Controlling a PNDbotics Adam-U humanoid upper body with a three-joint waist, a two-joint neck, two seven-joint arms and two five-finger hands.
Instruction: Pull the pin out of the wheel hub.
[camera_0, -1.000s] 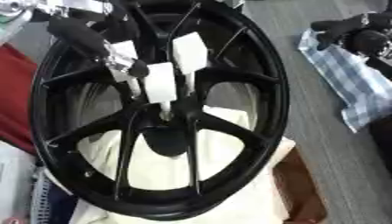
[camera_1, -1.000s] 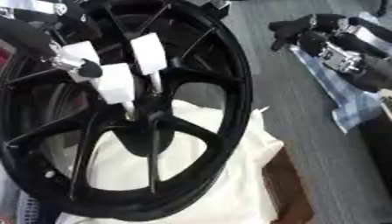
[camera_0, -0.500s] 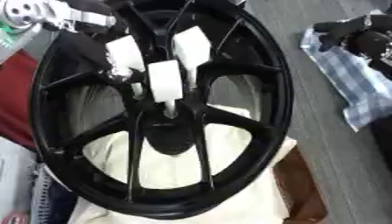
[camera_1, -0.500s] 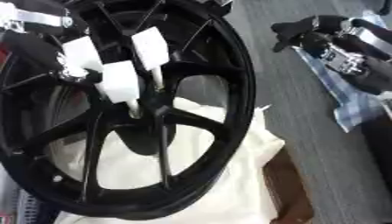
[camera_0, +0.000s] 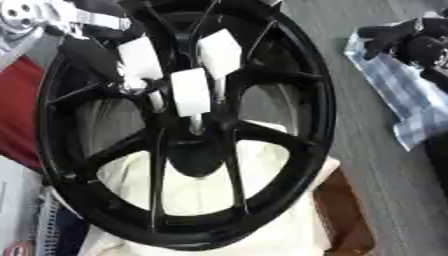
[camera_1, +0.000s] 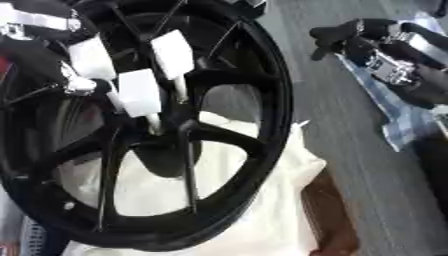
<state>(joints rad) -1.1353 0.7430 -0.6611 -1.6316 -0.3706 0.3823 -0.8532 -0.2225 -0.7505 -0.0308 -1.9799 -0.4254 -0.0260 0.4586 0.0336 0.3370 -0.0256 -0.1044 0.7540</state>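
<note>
The large black spoked wheel hub (camera_0: 188, 130) lies on a cream cloth (camera_0: 262, 200), three white-headed pins (camera_0: 191, 92) standing at its centre. The left hand (camera_0: 101, 55) reaches beside the leftmost pin, its finger state unclear. The right hand (camera_1: 376, 45) rests apart, fingers curled on nothing.

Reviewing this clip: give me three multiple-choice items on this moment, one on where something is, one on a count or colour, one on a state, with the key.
1. Where does the left hand show?
A. at the wheel's upper left, by the white-capped pins
B. at the lower right, on the brown box
C. on the checked cloth

2. How many white-capped pins stand near the hub of the black wheel?
A. one
B. three
C. five

3. What is the state of the right hand?
A. closed round a pin
B. pressing on the wheel rim
C. apart from the wheel, over the checked cloth

Key: 1 A, its black fingers reach in beside the leftmost cap. 2 B, three white caps cluster above the hub. 3 C, grey floor shows between it and the rim; whether its fingers are curled cannot be made out.
</note>
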